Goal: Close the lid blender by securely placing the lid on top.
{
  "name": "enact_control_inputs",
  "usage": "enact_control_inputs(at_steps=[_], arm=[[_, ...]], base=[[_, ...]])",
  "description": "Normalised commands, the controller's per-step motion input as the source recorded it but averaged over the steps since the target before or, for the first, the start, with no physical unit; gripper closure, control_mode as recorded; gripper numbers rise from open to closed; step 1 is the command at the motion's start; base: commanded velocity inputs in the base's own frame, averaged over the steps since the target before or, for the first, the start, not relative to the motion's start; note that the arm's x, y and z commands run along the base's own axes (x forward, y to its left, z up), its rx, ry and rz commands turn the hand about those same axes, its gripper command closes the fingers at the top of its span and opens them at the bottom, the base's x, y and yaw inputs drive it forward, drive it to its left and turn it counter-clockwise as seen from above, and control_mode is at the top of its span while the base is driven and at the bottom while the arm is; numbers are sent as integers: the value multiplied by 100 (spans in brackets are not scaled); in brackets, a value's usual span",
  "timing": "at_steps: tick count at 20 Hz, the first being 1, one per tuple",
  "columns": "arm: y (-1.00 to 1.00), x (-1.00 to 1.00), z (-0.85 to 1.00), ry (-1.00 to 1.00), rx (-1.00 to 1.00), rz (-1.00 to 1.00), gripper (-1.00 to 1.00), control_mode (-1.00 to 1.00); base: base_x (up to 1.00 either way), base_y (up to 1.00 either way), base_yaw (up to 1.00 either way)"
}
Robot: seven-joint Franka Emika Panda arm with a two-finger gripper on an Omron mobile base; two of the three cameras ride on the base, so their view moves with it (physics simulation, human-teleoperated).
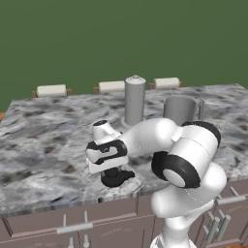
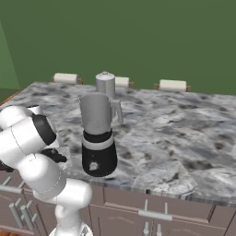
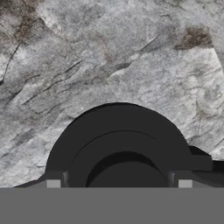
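Filling the lower hand view, the lid (image 3: 120, 144) is seen lying flat on the marble counter (image 3: 109, 57), its tab pointing right. The gripper (image 3: 119, 183) is lowered directly over it, one fingertip on each side of the raised knob; whether the fingers press the knob cannot be told. From the left base view, the lid (image 1: 116, 178) is found near the counter's front edge. The blender (image 2: 98, 138) is left uncovered, just beside the arm, with a taller grey cylinder (image 2: 105, 85) behind it.
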Motion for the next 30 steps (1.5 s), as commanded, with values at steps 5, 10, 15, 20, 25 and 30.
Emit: enact_control_inputs(at_steps=[5, 10, 15, 20, 25, 30], arm=[[-24, -12, -28, 0, 1, -1, -100, -100], [-46, -27, -11, -3, 4, 0, -100, -100], [-33, -18, -16, -2, 3, 0, -100, -100], [-1, 3, -23, 0, 0, 0, -100, -100], [1, 1, -21, 0, 0, 0, -100, -100], [0, 0, -32, 0, 0, 0, -100, -100]], base=[[0, 0, 0], [0, 0, 0], [0, 0, 0], [0, 0, 0], [0, 0, 0], [0, 0, 0]])
